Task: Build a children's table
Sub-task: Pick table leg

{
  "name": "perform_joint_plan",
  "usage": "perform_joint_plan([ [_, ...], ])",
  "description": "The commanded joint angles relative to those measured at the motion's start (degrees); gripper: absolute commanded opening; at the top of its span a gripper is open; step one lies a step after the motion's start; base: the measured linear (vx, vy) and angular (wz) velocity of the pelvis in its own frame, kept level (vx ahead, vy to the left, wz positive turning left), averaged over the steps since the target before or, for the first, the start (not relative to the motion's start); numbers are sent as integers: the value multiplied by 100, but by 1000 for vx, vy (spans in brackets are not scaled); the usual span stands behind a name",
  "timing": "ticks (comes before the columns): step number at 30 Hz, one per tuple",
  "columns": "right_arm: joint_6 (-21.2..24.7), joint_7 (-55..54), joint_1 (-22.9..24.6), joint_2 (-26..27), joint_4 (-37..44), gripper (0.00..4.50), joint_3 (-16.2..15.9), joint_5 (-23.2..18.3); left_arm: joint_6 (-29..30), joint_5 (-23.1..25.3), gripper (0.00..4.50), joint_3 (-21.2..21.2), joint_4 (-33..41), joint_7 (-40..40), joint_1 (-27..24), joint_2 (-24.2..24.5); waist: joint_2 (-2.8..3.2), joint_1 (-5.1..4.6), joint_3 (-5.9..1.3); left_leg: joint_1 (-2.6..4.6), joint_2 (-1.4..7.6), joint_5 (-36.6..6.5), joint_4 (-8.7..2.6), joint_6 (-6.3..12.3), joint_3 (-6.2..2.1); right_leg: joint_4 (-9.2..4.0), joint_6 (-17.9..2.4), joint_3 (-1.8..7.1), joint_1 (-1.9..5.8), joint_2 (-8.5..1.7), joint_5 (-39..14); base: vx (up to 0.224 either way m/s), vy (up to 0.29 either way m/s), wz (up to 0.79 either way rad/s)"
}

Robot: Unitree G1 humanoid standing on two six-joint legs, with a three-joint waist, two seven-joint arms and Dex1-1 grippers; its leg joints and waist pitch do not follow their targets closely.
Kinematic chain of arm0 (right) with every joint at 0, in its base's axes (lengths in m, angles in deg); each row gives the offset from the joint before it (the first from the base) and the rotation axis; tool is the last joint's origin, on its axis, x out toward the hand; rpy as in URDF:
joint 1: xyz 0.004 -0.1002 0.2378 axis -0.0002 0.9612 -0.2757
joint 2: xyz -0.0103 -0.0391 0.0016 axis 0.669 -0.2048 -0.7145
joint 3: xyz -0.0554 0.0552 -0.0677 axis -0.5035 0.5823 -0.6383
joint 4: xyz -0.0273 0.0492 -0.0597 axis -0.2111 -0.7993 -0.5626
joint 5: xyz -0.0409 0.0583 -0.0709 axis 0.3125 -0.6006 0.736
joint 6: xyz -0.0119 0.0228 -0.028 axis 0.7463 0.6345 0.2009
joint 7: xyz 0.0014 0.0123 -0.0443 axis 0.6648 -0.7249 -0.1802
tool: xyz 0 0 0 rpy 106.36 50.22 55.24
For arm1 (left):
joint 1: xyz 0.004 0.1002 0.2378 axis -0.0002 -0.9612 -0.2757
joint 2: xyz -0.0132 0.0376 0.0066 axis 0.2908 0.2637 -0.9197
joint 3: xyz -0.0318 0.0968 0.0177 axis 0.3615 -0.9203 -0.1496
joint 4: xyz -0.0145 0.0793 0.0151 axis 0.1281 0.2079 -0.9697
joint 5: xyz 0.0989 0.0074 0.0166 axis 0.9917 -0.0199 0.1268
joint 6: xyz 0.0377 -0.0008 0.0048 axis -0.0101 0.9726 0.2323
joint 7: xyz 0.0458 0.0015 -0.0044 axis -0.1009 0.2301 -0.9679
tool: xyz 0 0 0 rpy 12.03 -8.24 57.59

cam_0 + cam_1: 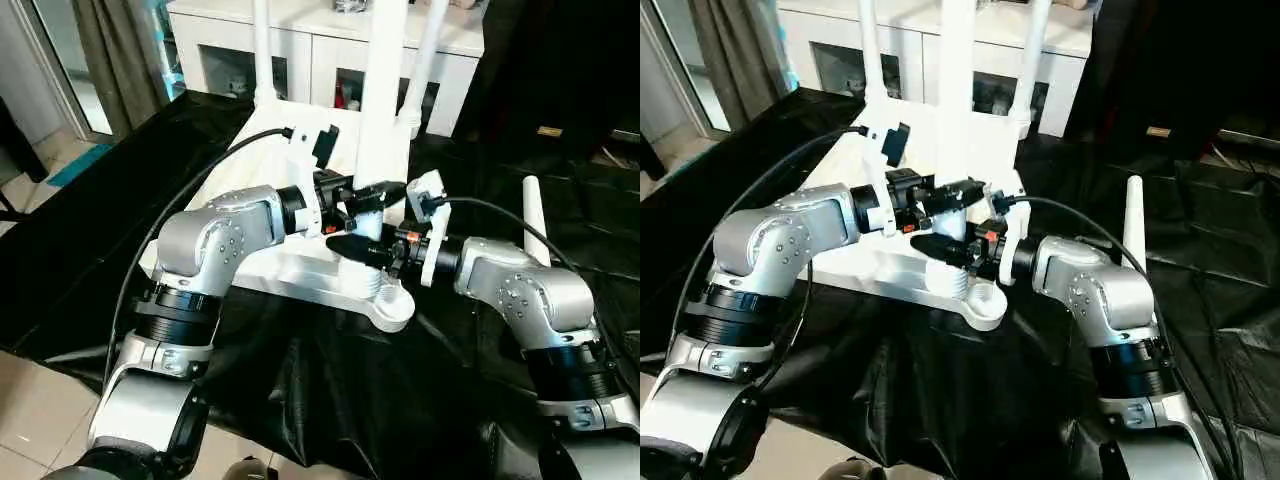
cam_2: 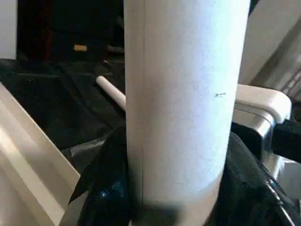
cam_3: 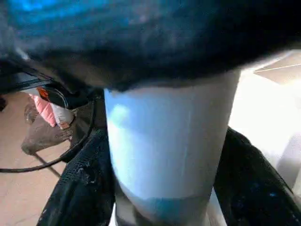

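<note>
Here, the children's table lies upside down on a black sheet, in front of a white cabinet. Two legs stand upright in the far corner sockets. A third leg stands upright at the near right corner, just above its socket; whether it is seated cannot be told. The left gripper is clamped on this leg from the left. The right gripper grips the same leg lower down, from the right, its fingers on either side. A fourth leg lies apart on the sheet, far right.
</note>
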Motion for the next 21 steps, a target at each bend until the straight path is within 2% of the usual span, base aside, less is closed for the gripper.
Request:
perform_joint_plan([
  [1, 85, -23, -40, -91, 21, 275, -20, -20, 61, -124, 193, -115, 214, 183, 53, -5, -38, -2, -451, 114, 358, -419, -339, 147, -188, -361, -1072, 358, 337, -517, -513, 0, 0, 0],
  [3, 91, 0, -33, -105, 30, 238, -34, -20, 69, -141, 193, -134, 221, 222, 48, 4, -32, -4, -451, 117, 362, -448, -341, 120, -191, -364, -1077, 358, 339, -516, -537, 0, 0, 0],
  [5, 75, 27, -21, -128, 24, 238, -48, 3, 88, -153, 193, -159, 227, 267, 43, 24, -31, -9, -455, 116, 358, -473, -338, 108, -189, -360, -1083, 358, 342, -514, -527, 0, 0, 0],
  [8, 53, 85, 0, -163, 42, 202, -89, 33, 113, -135, 193, -194, 250, 332, 23, 53, -25, -7, -454, 123, 362, -479, -341, 99, -190, -365, -1083, 358, 336, -515, -541, 0, 0, 0],
  [21, -29, 145, 62, -175, 78, 192, -191, 56, -34, -36, 193, -228, 236, 400, 12, 126, -27, -2, -459, 118, 361, -447, -334, 105, -191, -353, -1100, 357, 340, -515, -484, 0, 0, 0],
])
